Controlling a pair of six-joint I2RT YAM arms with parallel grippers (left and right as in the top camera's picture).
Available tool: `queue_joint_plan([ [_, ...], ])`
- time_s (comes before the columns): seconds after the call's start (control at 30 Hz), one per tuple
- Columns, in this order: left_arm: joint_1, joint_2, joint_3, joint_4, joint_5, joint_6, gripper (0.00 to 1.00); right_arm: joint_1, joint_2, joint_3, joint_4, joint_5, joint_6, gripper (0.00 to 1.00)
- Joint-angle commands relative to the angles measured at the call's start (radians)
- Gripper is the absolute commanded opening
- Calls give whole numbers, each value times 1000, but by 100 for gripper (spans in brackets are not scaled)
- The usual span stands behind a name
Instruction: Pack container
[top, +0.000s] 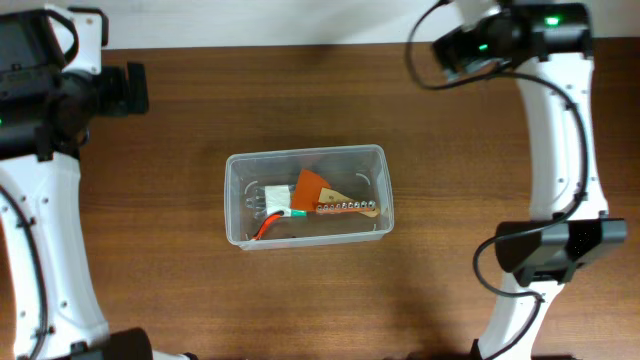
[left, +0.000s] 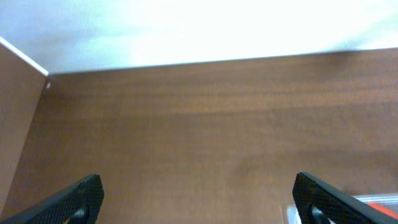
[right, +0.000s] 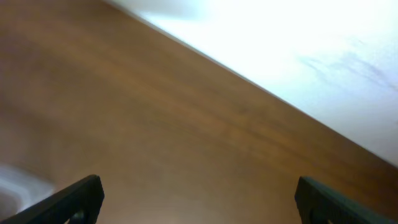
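Observation:
The clear plastic container (top: 240, 190) sits in the middle of the wooden table. Inside it lie an orange triangular piece (top: 311, 186), a wooden strip with a row of metal bits (top: 348, 207), and a white tool with green and red parts (top: 276, 206). My left gripper (left: 199, 199) is open and empty, held at the far left of the table, away from the container; a corner of the container (left: 373, 202) shows at its lower right. My right gripper (right: 199, 199) is open and empty at the far right back, over bare wood.
The table's back edge meets a white wall (left: 217, 31). The right arm's elbow is over the right side of the table. The left arm (top: 40, 220) runs down the left side.

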Motion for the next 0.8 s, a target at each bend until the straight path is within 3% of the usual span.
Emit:
queue_joint_plan([
  [0.0,-31,95,-3,52,14,1,99,-62,1,5,42,5,54,99],
  [0.2,-85,169,-3,10,-67,13,99,-175,1,5,-56,5,103,99],
  [0.47,-134,102,-5,-60,-99,-47,99,-349,-54,-54,-183,-119,132,99],
  [0.6,-137,28,-66,-63,-100,-50,99,-418,-143,-211,-167,-159,150,99],
  [0.77,-122,-140,-282,35,-103,-50,99,-456,-314,-503,-34,-165,142,98],
])
